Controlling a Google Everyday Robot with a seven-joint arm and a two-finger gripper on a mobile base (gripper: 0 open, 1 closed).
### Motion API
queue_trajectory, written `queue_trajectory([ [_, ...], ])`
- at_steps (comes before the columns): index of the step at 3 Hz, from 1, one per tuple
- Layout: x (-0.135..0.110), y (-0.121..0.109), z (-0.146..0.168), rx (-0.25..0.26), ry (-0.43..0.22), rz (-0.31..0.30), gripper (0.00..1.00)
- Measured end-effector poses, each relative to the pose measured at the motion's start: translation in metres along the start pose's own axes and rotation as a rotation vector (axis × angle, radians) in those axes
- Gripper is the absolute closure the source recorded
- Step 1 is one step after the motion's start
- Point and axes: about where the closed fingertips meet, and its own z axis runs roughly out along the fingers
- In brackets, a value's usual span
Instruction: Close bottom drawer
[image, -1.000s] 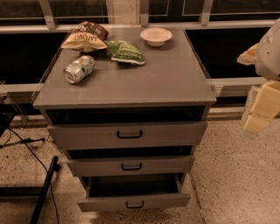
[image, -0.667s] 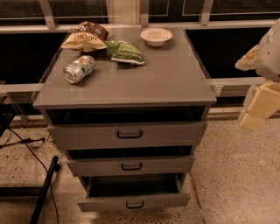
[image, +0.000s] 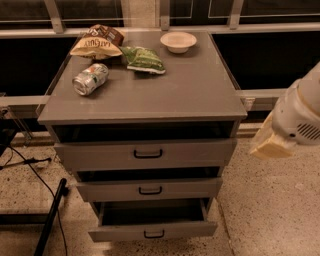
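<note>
The grey cabinet (image: 145, 95) has three drawers, all pulled out somewhat. The bottom drawer (image: 152, 230) sticks out furthest, its dark inside showing, with a small black bar handle (image: 154, 234) on its flat front. The middle drawer (image: 150, 189) and the top drawer (image: 145, 154) sit above it. My gripper (image: 272, 142), white with a yellowish finger, hangs to the right of the cabinet at about the height of the top drawer. It touches nothing and stands well above and to the right of the bottom drawer.
On the cabinet top lie a tipped can (image: 90, 79), a brown chip bag (image: 97, 44), a green snack bag (image: 144, 60) and a white bowl (image: 178, 41). A black stand and cables (image: 50, 220) lie on the floor to the left. A window rail (image: 270, 92) runs behind.
My gripper has shifted a little lower and closer to the cabinet's right side. The drawers and the things on top have not moved.
</note>
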Motion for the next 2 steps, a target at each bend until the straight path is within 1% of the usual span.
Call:
queue_trajectory([
  [1,0.011,0.023,0.047,-0.050,-0.032,0.102,0.94],
  [2,0.020,0.057,0.110,-0.130,-0.095,0.210,1.00],
])
